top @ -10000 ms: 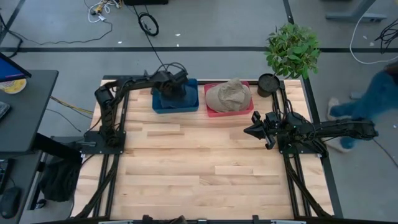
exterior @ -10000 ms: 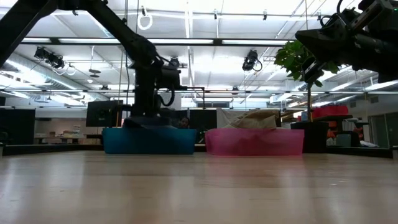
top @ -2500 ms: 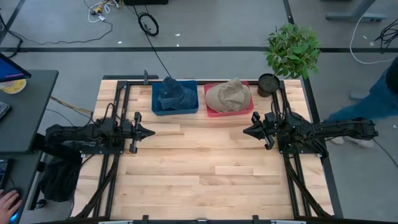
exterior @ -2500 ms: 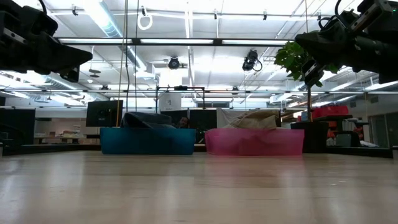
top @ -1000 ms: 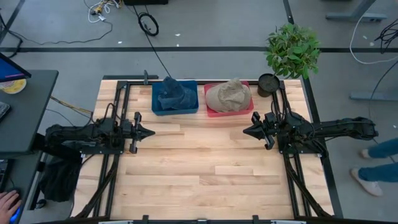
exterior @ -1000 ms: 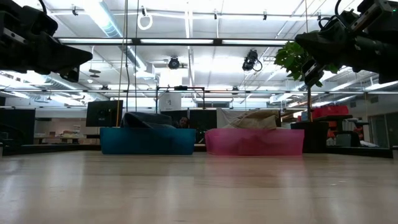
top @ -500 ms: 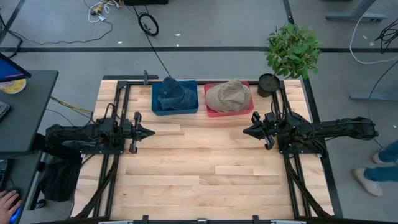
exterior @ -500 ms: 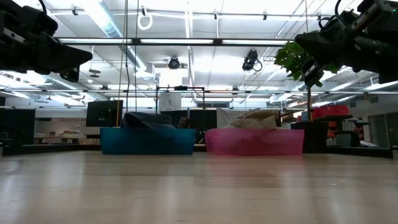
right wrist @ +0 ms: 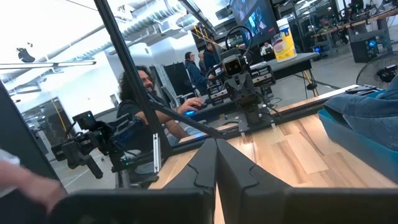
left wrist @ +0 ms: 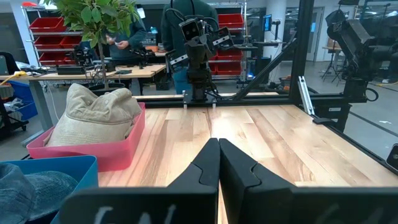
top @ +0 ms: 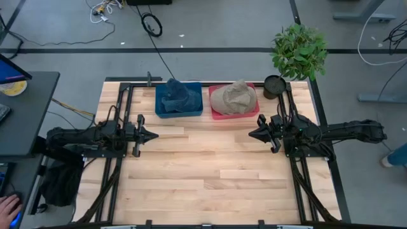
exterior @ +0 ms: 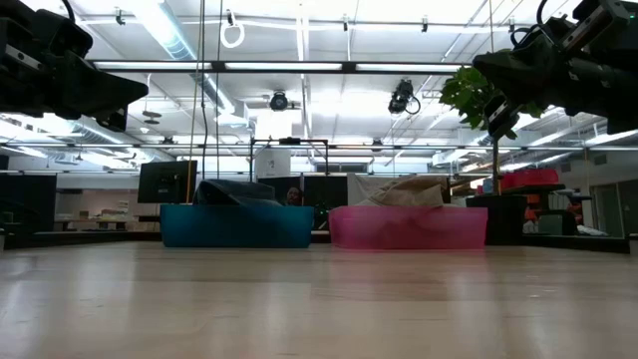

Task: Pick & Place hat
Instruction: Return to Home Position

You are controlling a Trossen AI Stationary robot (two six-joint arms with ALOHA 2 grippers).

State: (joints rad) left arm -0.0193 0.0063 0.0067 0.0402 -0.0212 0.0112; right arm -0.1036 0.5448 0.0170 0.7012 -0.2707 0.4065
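A dark blue hat (top: 179, 95) lies in a blue bin (top: 160, 108) at the table's far edge; in the left wrist view the hat (left wrist: 25, 190) shows low in the bin. A tan hat (top: 233, 97) sits in a pink bin (top: 234, 115) beside it, also seen as the tan hat (left wrist: 93, 112). My left gripper (top: 155, 135) hovers shut over the left side of the table, pointing right. My right gripper (top: 250, 134) hovers shut over the right side, pointing left. Neither touches a hat.
A potted plant (top: 297, 54) stands at the table's far right corner. Black frame rails (top: 127, 102) run along the left and right sides. A wide bare stretch of wooden table (top: 210, 172) lies between and in front of the grippers. People stand beyond the table.
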